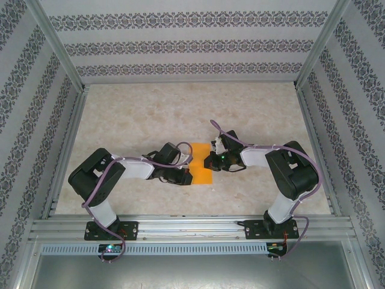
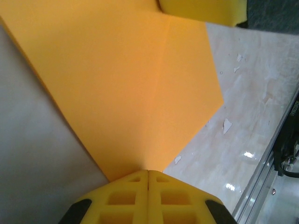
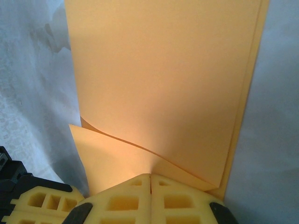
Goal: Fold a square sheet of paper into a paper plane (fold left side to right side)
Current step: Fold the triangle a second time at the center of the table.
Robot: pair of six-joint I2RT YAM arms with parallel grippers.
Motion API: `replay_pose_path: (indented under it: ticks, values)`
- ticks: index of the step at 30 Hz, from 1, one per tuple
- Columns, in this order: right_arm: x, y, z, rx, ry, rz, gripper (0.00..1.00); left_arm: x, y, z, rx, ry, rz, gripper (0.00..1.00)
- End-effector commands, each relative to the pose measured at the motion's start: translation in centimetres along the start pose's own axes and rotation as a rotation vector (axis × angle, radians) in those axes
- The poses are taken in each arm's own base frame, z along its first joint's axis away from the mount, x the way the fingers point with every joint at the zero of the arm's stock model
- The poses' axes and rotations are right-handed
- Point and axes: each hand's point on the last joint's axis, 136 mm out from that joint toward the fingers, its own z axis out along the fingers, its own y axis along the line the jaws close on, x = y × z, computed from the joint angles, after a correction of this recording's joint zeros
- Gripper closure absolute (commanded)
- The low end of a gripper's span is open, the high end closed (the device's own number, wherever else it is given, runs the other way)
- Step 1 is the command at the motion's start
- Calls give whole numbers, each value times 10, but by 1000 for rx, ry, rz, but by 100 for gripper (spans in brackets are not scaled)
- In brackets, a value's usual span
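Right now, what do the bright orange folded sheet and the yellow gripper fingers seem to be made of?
The bright orange folded sheet looks like thin matte paper: it holds a sharp crease, and its layers curl apart at the right gripper. That gripper's yellow fingers look like matte moulded plastic or foam, with square hollow pockets; which one is unclear.

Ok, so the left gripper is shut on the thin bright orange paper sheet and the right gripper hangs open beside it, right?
No: the right gripper is also shut on the thin bright orange paper sheet, as the right wrist view shows. The left gripper is shut on it, as you said.
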Motion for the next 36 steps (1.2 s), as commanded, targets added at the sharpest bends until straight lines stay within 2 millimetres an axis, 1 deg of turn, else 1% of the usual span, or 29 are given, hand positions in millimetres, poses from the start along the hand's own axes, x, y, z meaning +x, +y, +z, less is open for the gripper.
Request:
replay_pose_path:
  ticks: [1,4,6,9,11,12,14,15,16,17,19,21,22,24,28,31,36]
  values:
    - [28,-65,6,237,66,102,100,58,25,0,-80,167,-120,99]
    - [26,-60,7,222,67,94,100,59,25,-1,-77,156,-123,99]
    - [23,-51,7,196,61,81,100,57,22,-4,-75,143,-119,99]
    - [12,-26,5,121,36,50,100,44,11,-13,-52,92,-105,98]
    - [2,-3,0,54,7,16,100,29,1,-22,-19,33,-102,98]
    - [-3,7,-4,26,-9,1,100,22,-2,-27,-7,7,-103,95]
    - [-13,26,-16,-19,-59,-36,88,5,-7,-39,10,-61,-101,87]
    - [-18,34,-22,-33,-84,-55,84,-1,-8,-45,12,-87,-100,82]
    - [-22,40,-29,-43,-111,-76,78,-8,-7,-50,5,-117,-99,78]
    - [-25,44,-36,-45,-138,-92,71,-15,-6,-55,-2,-145,-98,76]
    - [-30,47,-48,-42,-185,-116,62,-25,-3,-62,-9,-183,-101,70]
    - [-33,44,-57,-26,-227,-123,52,-35,-1,-64,-5,-208,-104,64]
    - [-32,41,-61,-21,-246,-123,47,-39,0,-63,1,-214,-104,61]
    - [-32,37,-66,-22,-279,-116,39,-47,-1,-60,13,-218,-99,57]
    - [-29,32,-72,-67,-329,-91,22,-63,-3,-48,48,-210,-91,55]
    - [-25,30,-73,-95,-342,-72,14,-71,-1,-39,65,-206,-92,55]
    - [-18,25,-70,-107,-330,-62,11,-77,7,-28,56,-194,-97,55]
